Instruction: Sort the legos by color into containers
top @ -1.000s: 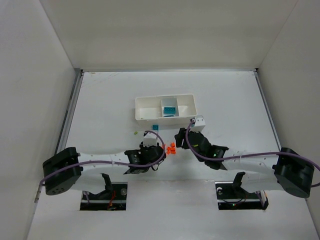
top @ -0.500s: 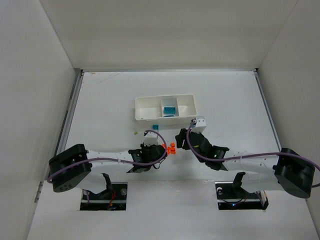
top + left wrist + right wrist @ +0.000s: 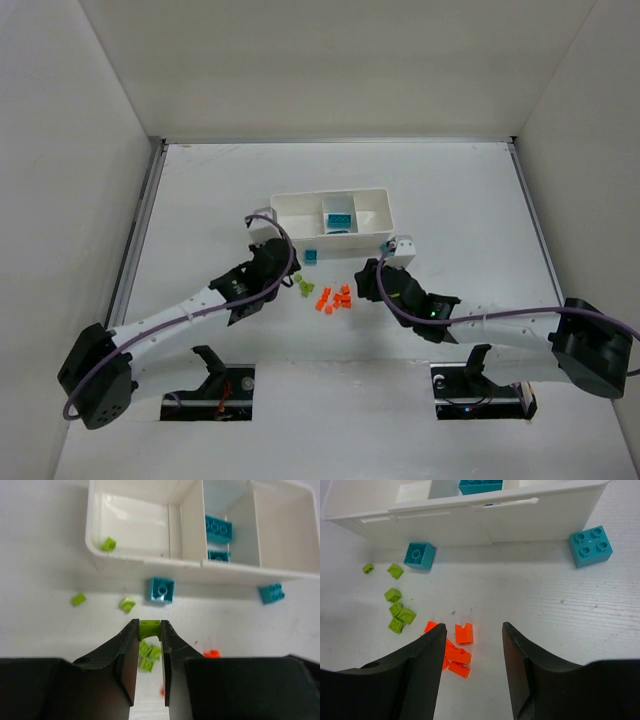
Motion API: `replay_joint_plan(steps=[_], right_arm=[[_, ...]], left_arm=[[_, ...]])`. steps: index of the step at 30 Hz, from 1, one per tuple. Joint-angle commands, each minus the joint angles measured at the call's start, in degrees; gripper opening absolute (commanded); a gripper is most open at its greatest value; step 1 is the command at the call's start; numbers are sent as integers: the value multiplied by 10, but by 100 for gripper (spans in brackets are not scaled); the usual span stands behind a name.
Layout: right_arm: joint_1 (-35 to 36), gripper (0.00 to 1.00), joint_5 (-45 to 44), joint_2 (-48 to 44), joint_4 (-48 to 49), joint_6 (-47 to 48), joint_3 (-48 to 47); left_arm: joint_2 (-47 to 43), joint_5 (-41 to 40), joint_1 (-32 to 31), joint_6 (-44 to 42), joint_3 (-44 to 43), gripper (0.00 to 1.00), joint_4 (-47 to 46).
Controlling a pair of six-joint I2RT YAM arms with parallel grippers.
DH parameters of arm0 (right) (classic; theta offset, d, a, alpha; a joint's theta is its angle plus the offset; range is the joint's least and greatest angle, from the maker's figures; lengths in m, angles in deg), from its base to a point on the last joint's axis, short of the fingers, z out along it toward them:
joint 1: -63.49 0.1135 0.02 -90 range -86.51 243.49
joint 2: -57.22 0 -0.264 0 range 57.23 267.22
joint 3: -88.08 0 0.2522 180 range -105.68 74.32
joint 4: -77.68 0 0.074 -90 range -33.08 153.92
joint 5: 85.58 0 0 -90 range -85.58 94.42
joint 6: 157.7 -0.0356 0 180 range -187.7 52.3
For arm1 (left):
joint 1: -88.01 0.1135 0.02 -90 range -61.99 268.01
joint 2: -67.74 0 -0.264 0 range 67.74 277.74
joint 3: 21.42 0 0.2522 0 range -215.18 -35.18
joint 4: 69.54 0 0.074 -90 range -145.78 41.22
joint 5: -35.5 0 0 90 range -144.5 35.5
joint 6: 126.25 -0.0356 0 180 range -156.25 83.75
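Note:
The white tray [image 3: 300, 212] stands mid-table. Its left compartment holds one lime brick [image 3: 108, 543], its middle one holds teal bricks [image 3: 218, 528]. My left gripper [image 3: 149, 630] is shut on a lime brick [image 3: 149, 627], raised just before the tray's front wall [image 3: 145, 562]. In the top view the left gripper [image 3: 272, 250] sits at the tray's left corner. My right gripper [image 3: 472, 630] is open over the orange pile [image 3: 457, 655], empty. Loose lime bricks [image 3: 303, 288], orange bricks [image 3: 335, 298] and a teal brick [image 3: 311, 257] lie before the tray.
A second teal brick [image 3: 590, 546] lies near the tray's right front corner. Two single lime bricks [image 3: 78, 599] lie left of the teal one [image 3: 161, 590]. White enclosure walls stand on three sides. The right arm [image 3: 480, 325] stretches along the near edge.
My left arm has swung left and toward the tray with a lime brick in its jaws, uncovering the lime and orange piles. My right gripper has barely moved.

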Motion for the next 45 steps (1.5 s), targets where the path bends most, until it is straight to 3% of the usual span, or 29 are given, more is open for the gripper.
replay_joint_plan(steps=[1,7,13,19,23,29,35,45], right_arm=[[9,54,-8,11,17,-18,-5],[27,54,-14,36,19,-22,-12],[38,54,-23,74,25,-27,-27],[49,54,-28,137,51,-9,-79],[56,55,-39,194,83,13,-120],[58,61,-65,286,134,32,-182],[55,73,-52,361,158,38,-234],[39,73,-90,440,205,48,-268]], left_arm=[[41,54,59,-58,-59,14,-75],[158,95,126,-85,-123,15,-135],[233,95,149,-97,-158,18,-151],[255,93,156,-109,-177,42,-154],[226,87,154,-110,-158,50,-164],[136,87,157,-97,-74,50,-166],[35,82,153,-91,13,49,-128],[-116,87,97,-55,134,48,-45]])
